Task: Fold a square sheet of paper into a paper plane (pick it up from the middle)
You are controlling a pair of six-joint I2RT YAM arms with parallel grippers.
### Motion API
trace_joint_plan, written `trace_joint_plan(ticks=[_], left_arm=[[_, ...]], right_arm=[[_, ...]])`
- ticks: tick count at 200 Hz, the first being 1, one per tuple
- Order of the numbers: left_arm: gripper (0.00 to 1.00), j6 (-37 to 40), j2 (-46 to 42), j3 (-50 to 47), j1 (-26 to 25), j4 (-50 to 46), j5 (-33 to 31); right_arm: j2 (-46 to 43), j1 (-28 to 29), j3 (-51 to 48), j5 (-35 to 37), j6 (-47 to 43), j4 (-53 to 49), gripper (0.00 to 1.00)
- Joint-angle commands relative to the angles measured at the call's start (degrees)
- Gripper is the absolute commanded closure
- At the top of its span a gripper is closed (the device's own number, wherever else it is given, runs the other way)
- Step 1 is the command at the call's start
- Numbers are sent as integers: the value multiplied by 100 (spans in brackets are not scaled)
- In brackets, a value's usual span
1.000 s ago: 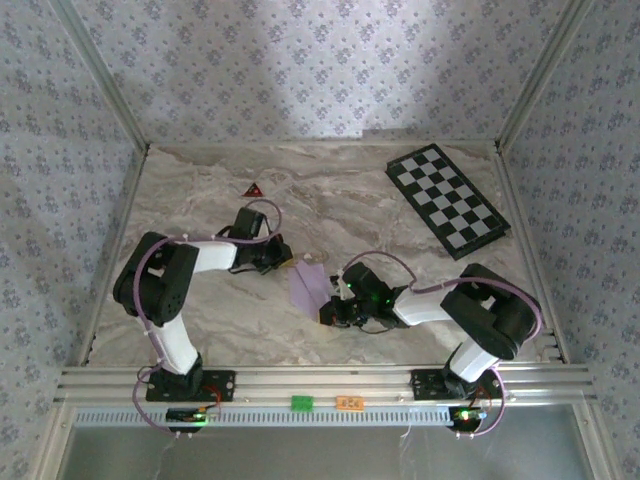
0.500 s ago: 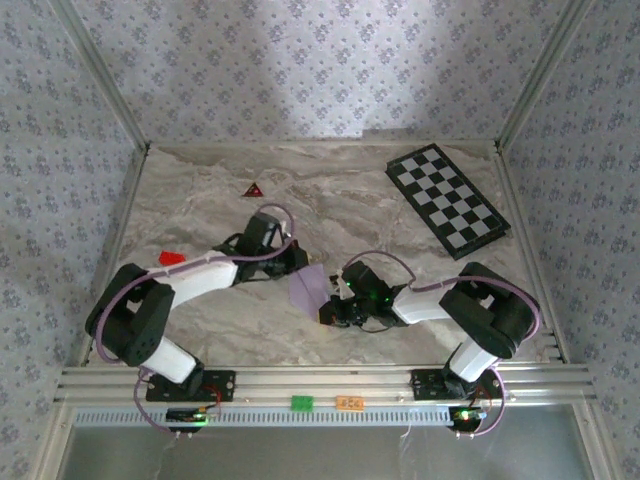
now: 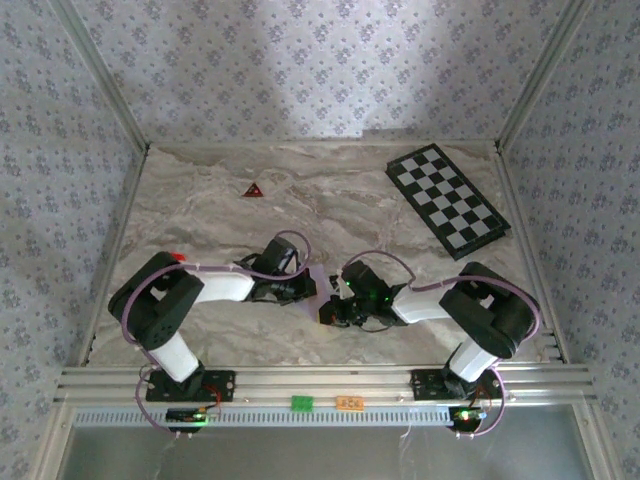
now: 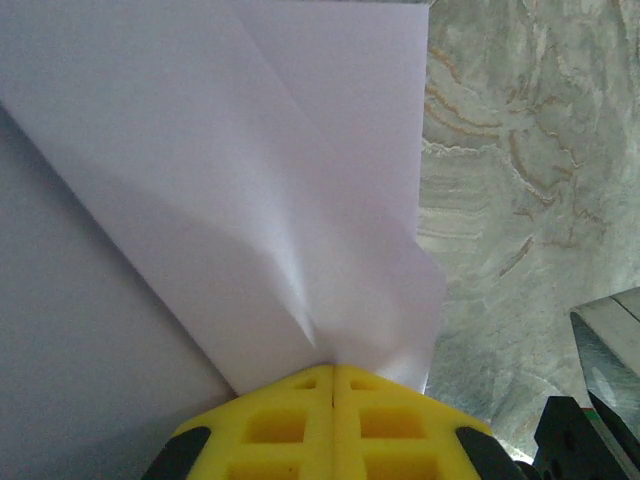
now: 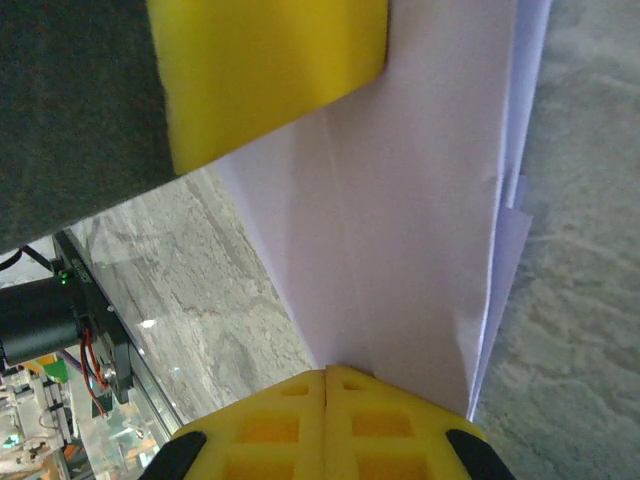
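Left of the marble table's [image 3: 200, 215] middle, my left gripper [image 4: 333, 372] has its yellow pads pinched together on one edge of the lilac sheet of paper [image 4: 250, 150]. The sheet is folded and creased, and it fans out from that pinch. It lies between my two grippers, on the marble, near the table's centre. Just to the right, my right gripper [image 5: 327, 376] is closed the same way on the opposite edge, facing the left one. Far right and well apart lies the checkered board [image 3: 448, 200].
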Motion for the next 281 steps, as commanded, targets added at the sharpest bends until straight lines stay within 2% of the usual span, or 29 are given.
trace_joint_plan(ticks=[1,35,93,139,174,218,281], left_arm=[[100,8,269,-345,-20,-188,-456],[100,-36,254,-506,-13,33,-425],[100,-80,245,-506,-12,104,-450],[100,-164,270,-602,40,141,-507],[100,-199,280,-652,70,222,-506],[100,-214,284,-649,75,232,-486],[100,-230,298,-612,77,251,-461]], right_arm=[[-228,-62,68,56,75,-733,98],[-558,-172,365,266,31,-1013,99],[75,-101,534,128,-9,-1031,100],[-138,88,-153,74,109,-767,100],[-503,150,-458,203,88,-907,100],[-550,292,-743,184,119,-878,100],[-1056,380,-795,504,-15,-1723,100]])
